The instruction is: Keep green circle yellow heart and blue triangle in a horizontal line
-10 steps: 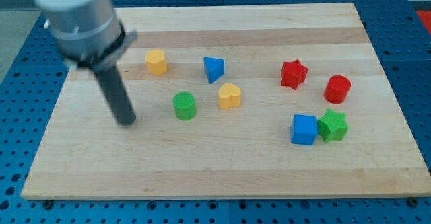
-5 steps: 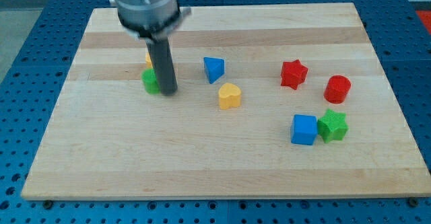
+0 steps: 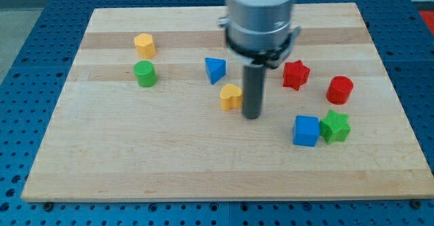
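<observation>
Filling most of the view, wooden board [image 3: 203,165] sits on a blue pegboard table [image 3: 20,63]. Arm housing [image 3: 261,15], grey and blurred, hangs over the board's top centre, dark rod going down from it. No fingers on this rig, so nothing to call apart or together, just my tip [image 3: 252,116] on the wood.

Tip is just to the view's right of yellow heart [image 3: 230,96], touching or nearly so, can't tell which. Blue triangle [image 3: 215,70] up and to the view's left of the heart, close to it. Green circle [image 3: 144,73] well off to the view's left, roughly level with the triangle, higher in view than the heart. So the three aren't in one row, heart sits lower.

Yellow hexagon-ish block [image 3: 144,45] just above the green circle. On the view's right: red star [image 3: 296,74], red cylinder [image 3: 340,89], blue cube [image 3: 306,130] with green star [image 3: 334,126] touching its right side
</observation>
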Robot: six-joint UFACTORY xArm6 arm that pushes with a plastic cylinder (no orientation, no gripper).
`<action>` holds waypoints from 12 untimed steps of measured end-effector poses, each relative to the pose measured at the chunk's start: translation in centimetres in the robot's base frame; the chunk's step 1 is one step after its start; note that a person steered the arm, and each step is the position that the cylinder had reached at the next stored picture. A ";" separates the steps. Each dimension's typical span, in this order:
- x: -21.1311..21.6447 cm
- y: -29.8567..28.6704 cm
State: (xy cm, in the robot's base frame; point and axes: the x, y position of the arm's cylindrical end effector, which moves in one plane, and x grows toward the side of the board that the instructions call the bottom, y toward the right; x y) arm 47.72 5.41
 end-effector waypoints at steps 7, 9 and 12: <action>-14.6 -7.2; -18.4 -0.9; -16.8 -5.3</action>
State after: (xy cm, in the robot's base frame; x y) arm 30.95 0.16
